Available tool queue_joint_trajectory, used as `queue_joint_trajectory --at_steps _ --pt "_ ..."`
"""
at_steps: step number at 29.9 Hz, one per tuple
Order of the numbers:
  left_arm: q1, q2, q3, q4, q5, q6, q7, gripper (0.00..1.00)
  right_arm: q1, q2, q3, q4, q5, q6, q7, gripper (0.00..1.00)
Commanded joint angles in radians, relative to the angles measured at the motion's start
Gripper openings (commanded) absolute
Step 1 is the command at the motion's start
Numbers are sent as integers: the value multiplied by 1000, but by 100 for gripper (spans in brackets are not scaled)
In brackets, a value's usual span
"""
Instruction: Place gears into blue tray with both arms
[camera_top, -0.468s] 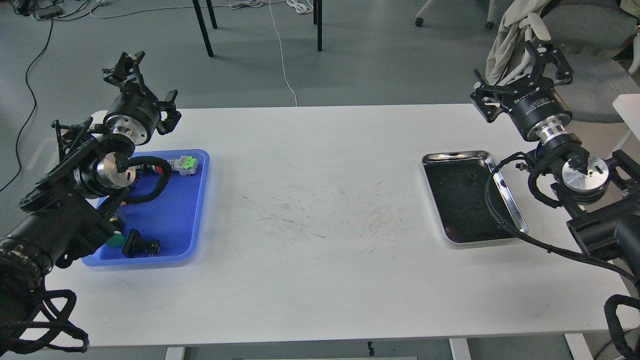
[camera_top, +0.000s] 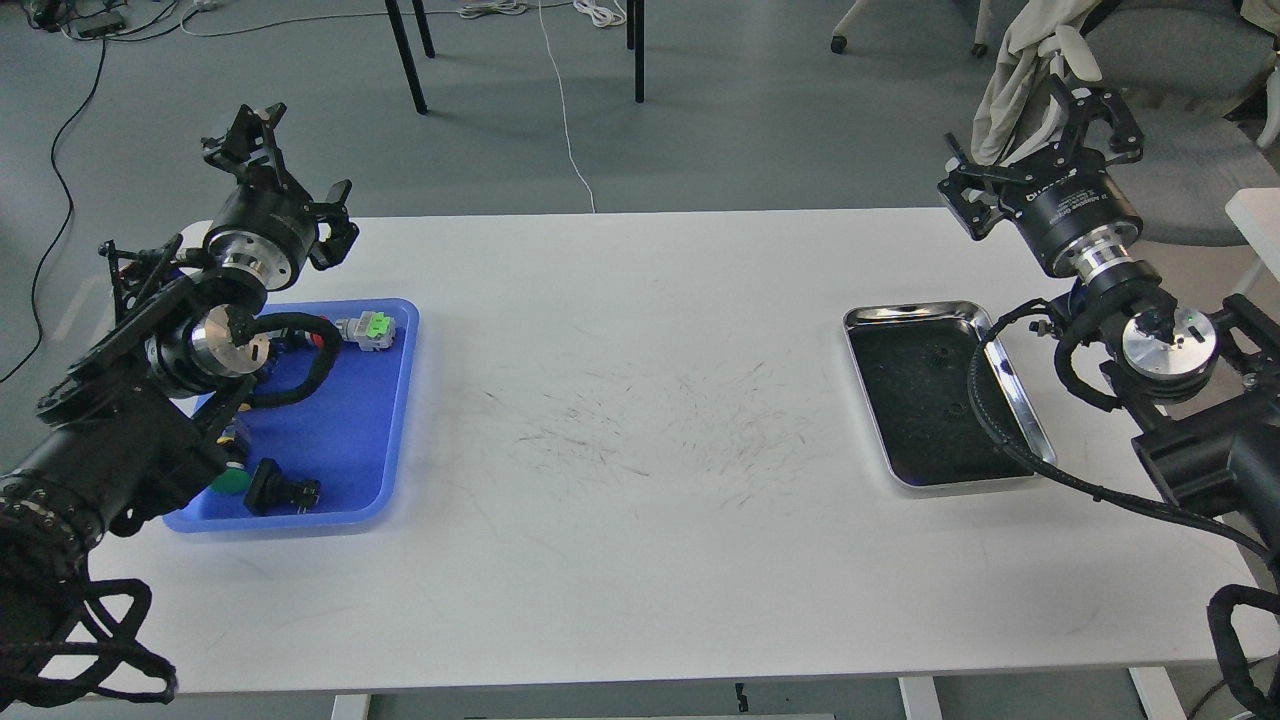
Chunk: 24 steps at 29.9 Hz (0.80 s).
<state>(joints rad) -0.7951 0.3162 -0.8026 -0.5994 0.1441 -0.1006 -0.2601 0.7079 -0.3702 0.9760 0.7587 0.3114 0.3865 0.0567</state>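
Note:
The blue tray (camera_top: 375, 440) lies at the table's left, partly covered by my left arm. My left gripper (camera_top: 290, 178) is raised above the tray's far edge with its claws spread open and nothing in them. At the right, it is hard to make out whether any tiny dark gears lie on the dark bottom of a steel tray (camera_top: 1010, 375). My right gripper (camera_top: 1028, 150) hangs beyond that tray's far right corner, claws spread open and empty.
Inside the blue tray are a grey and green connector (camera_top: 368, 330), a black pronged plug (camera_top: 283, 490) and a green button cap (camera_top: 232, 482). Cable bundles from both arms drape over the trays. The white table (camera_top: 640, 440) has scuff marks in the middle.

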Motion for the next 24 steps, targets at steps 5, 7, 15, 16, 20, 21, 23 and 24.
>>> queue_joint_trajectory --at_steps 5,7,15,16,20,21,23,24 --pt "5 1 -9 3 -12 -8 2 98 1 1 1 1 0 0 0 99" --pt "5 1 -7 23 -12 -8 4 98 -1 1 1 1 0 9 0 99" --pt "-3 4 2 32 1 -11 7 98 -2 -4 7 2 0 11 2 99" --pt "-3 4 2 29 5 -16 5 98 -2 -7 9 5 0 9 2 99" --pt "-13 3 25 26 18 -24 4 98 -2 -21 21 51 0 0 2 99" --pt "-16 4 32 26 26 -22 4 98 -2 -30 26 65 0 -1 2 99" --pt "-18 10 37 24 46 -24 7 98 -2 -33 26 74 0 -2 2 99" --pt "-16 17 37 24 58 -27 12 98 -2 -33 26 74 0 -2 2 99"
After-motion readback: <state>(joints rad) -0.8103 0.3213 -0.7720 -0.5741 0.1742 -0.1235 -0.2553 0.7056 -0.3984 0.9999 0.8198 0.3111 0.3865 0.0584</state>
